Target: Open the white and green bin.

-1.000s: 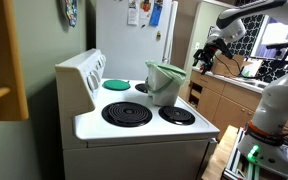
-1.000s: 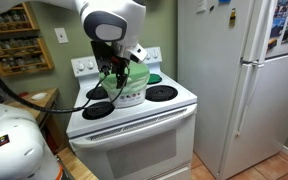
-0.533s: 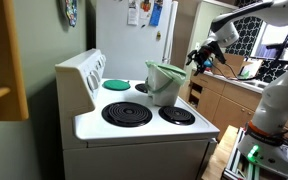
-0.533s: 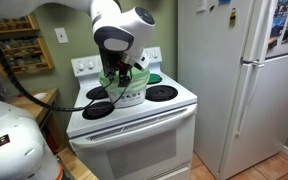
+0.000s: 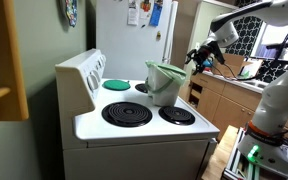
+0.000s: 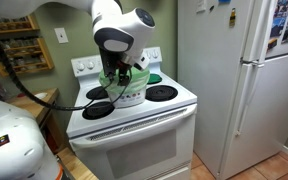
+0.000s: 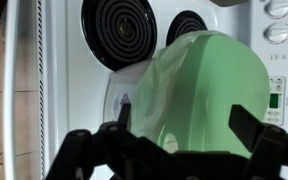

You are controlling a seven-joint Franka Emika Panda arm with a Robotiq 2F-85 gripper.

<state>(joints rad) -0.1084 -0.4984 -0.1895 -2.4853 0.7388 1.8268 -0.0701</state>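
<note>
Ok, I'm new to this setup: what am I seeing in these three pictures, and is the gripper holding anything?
This is one robot arm ending in a two-fingered gripper. Two pictures come from cameras standing in the room; the third camera sits on the wrist and looks past the fingers. On the stove stands a small white bin with its pale green lid down. A flat green disc lies toward the stove's back. The gripper is open, clear of the bin, holding nothing.
</note>
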